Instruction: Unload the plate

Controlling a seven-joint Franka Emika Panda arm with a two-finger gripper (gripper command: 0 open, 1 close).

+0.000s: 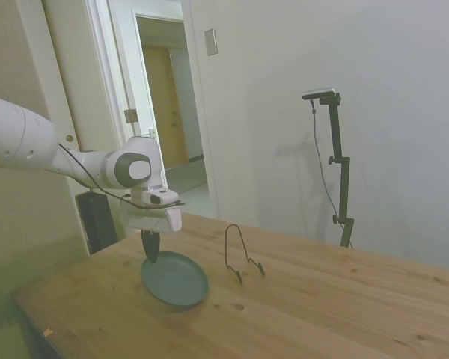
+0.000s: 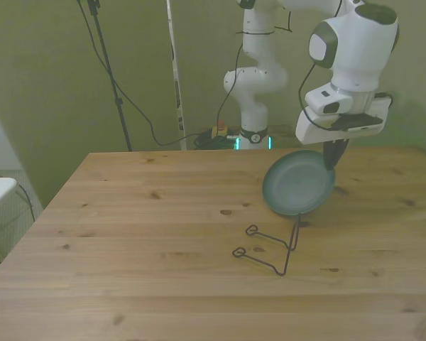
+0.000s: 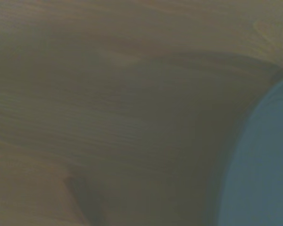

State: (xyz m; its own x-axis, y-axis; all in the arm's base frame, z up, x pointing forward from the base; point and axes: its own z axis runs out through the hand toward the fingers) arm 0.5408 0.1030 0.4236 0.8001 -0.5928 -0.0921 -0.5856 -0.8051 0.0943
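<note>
Plate [image 1: 175,278] hangs tilted just above the table [image 1: 322,314], pinched at its rim by the closed gripper [image 1: 151,247], clear of the wire stand [image 1: 241,256], apparently for set-down.

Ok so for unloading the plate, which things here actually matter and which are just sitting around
Part of the job:
- the teal plate, held by its rim, low over the table
- the claw, shut on the plate's edge
- the wire stand, now bare, beside the plate

Just there:
- the open doorway behind the table
- the wall switch plate
- the dark box on the floor
</note>
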